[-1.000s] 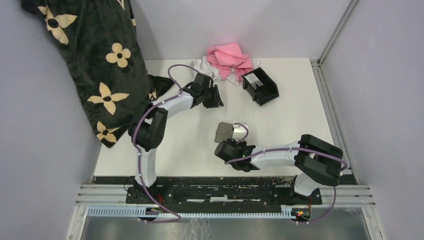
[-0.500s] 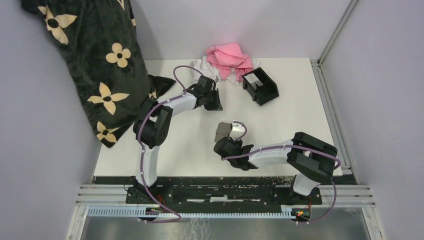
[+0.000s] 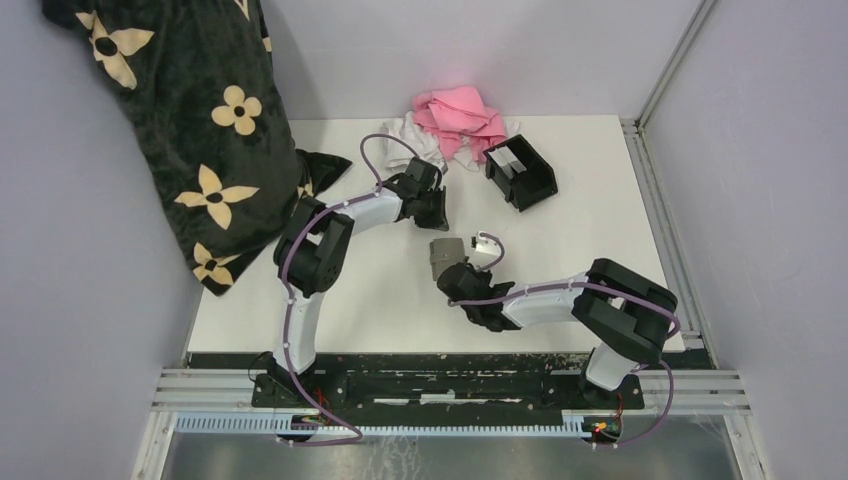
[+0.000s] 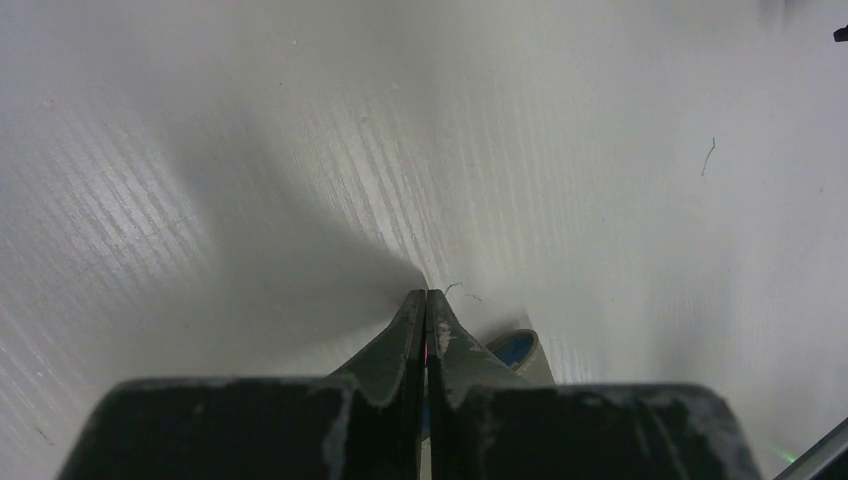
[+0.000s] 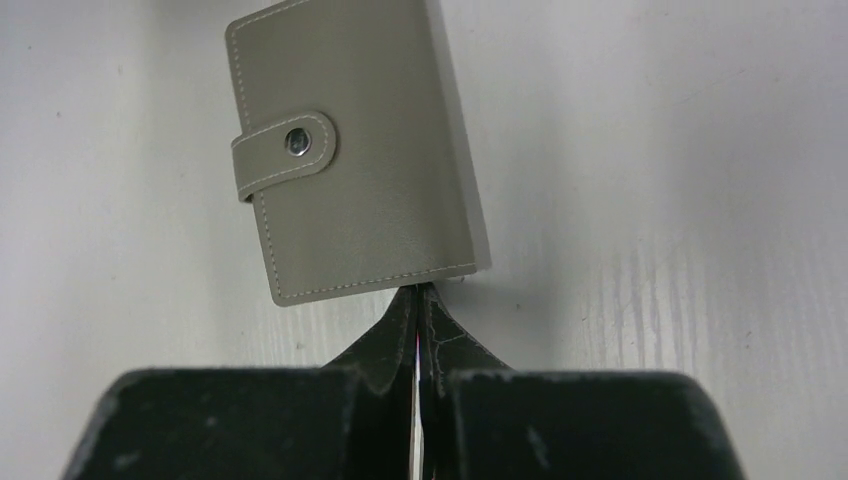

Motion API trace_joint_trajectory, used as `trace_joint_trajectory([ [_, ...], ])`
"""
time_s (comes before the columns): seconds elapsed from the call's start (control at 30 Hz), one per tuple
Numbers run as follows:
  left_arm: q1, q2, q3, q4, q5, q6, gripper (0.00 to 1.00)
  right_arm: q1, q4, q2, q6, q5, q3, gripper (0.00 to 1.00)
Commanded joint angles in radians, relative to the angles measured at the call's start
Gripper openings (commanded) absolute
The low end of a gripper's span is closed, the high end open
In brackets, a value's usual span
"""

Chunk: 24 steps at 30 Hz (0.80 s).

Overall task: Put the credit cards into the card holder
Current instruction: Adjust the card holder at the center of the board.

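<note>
Touching the stitched grey rectangular wallet [image 5: 355,150], the right gripper [image 5: 420,300] is pinched closed, like the left gripper [image 4: 427,305]

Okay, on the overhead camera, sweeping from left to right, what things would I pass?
black flowered fabric → grey wallet → open black box. The pink cloth spans across the wallet's position, so it is left out.

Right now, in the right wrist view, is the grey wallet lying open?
No, the grey wallet is folded shut, with its strap snapped across the cover.
</note>
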Motion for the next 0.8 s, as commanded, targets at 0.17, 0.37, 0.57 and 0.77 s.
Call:
trace_joint_trajectory([
  [0.17,-0.011,-0.016,-0.025,-0.087,-0.130,0.052,0.06,-0.083,-0.042,-0.008,-0.068,-0.033,-0.024,0.01],
  [0.37,-0.012,-0.048,-0.059,-0.132,-0.206,0.014,0.06,-0.143,-0.031,0.001,-0.128,-0.073,0.013,0.01],
  [0.57,-0.012,-0.105,-0.115,-0.151,-0.262,-0.047,0.08,-0.204,-0.035,0.043,-0.179,-0.137,0.078,0.01],
  [0.77,-0.013,-0.148,-0.169,-0.149,-0.268,-0.091,0.10,-0.261,-0.043,0.093,-0.220,-0.196,0.148,0.01],
])
